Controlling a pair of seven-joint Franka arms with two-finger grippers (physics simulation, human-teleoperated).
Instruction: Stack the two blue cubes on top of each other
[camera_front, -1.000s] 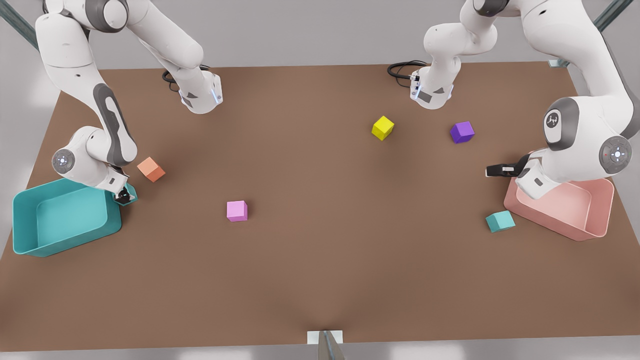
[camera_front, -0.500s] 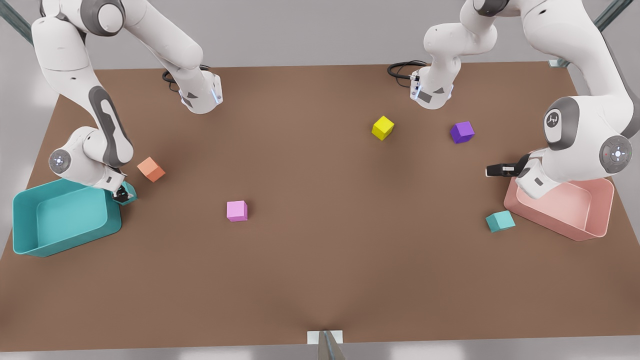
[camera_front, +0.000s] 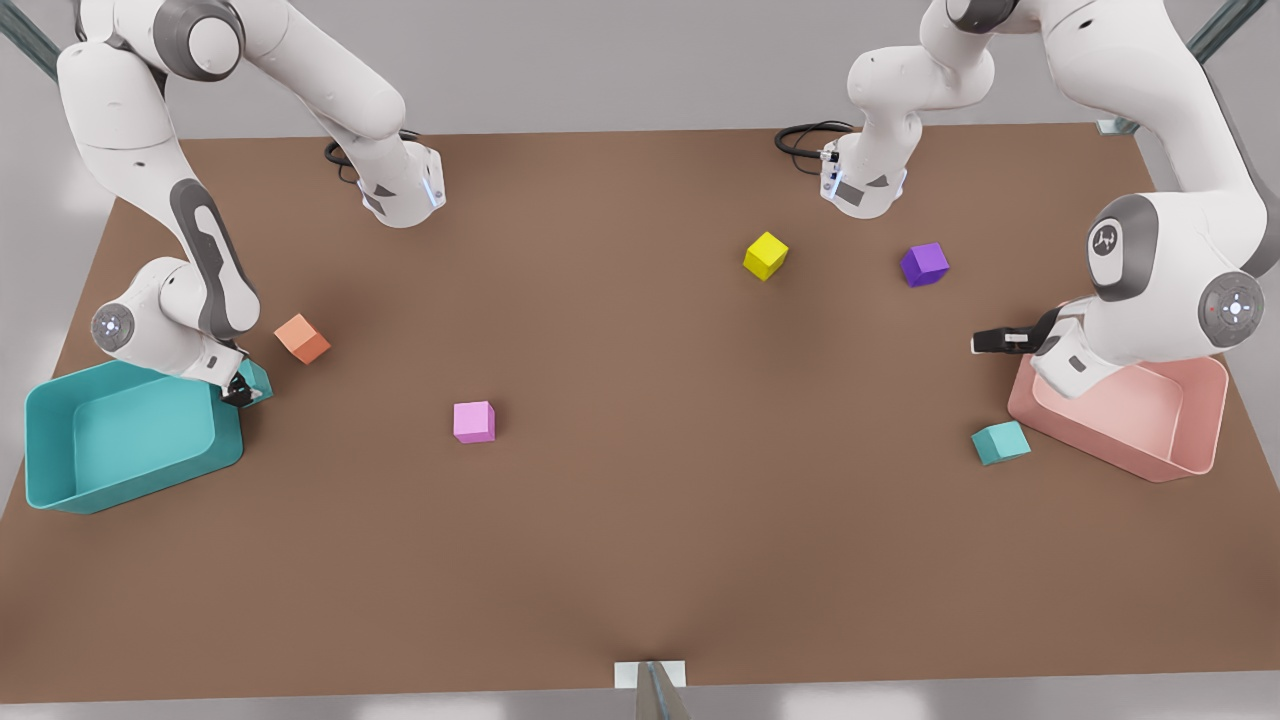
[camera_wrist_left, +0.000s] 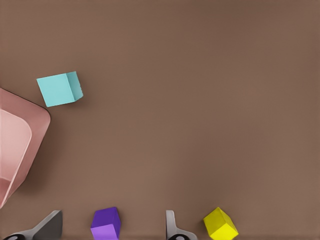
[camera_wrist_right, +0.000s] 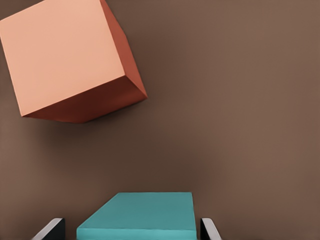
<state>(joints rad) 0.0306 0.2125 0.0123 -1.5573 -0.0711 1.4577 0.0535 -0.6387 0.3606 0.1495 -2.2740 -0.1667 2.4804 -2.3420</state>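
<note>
- Right gripper (camera_front: 243, 393): low over the tabletop near the edge on the front view's left, just beside the corner of the teal bin (camera_front: 60, 495); fingers spread, straddling one of the two blue cubes (camera_wrist_right: 137, 215), with narrow gaps on both sides in the right wrist view, so not yet clamped.
- Orange cube (camera_front: 302, 338) close by, toward the far edge, apart from the straddled cube.
- Other blue cube (camera_front: 1001, 442): flat on the tabletop near the edge on the front view's right, just beside the pink bin (camera_front: 1190, 440) and apart from it.
- Left gripper (camera_front: 985, 341): above that same edge, over the pink bin's far corner, fingers wide apart and empty; waiting.
- Key relation: a bit over half the width of the tabletop between the two cubes, along its long direction. Judged next: squeeze shut, lift, carry toward the far-side cube, which sits much nearer the left gripper.
</note>
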